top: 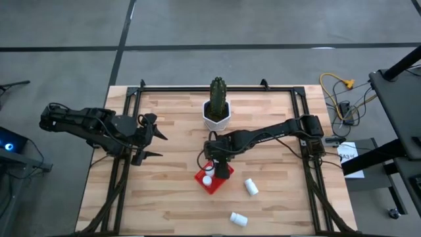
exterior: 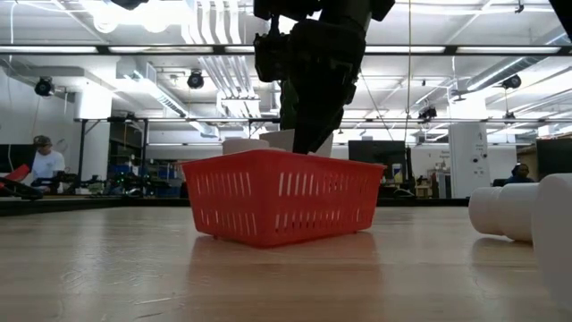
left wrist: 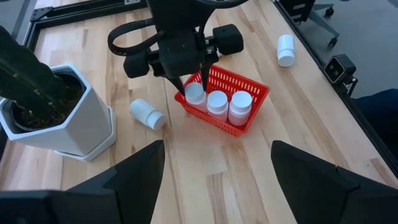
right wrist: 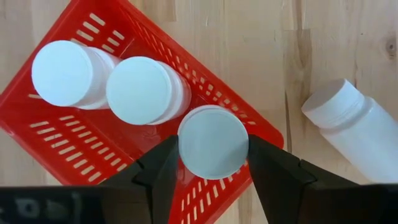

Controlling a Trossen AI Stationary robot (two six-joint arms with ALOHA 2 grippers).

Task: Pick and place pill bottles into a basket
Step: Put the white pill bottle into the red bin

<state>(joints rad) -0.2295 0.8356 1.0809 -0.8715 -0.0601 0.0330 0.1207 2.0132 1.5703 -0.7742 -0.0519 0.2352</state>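
The red basket (top: pixel 212 180) sits mid-table with three white pill bottles standing in a row in it (right wrist: pixel 68 71) (right wrist: pixel 142 90) (right wrist: pixel 213 142). My right gripper (right wrist: pixel 213 163) points steeply down into the basket. It is slightly open, its fingers close on either side of the end bottle (left wrist: pixel 194 93), which stands on the basket floor. More pill bottles lie on their sides on the table (top: pixel 250 187) (top: pixel 238 218) (left wrist: pixel 147 114). My left gripper (top: pixel 156 137) waits open above the table's left part. My right gripper has its two fingers (right wrist: pixel 163 169) beside the cap (right wrist: pixel 213 124) of the end bottle, coming from above. No gap shows between fingers and cap in the right wrist view, and I cannot tell whether they touch it.
A white hexagonal pot with a cactus (top: pixel 216 113) stands just beyond the basket toward the far edge. A black frame (top: pixel 217 87) runs along the table's far and side edges. Bare wood lies to the near left of the basket.
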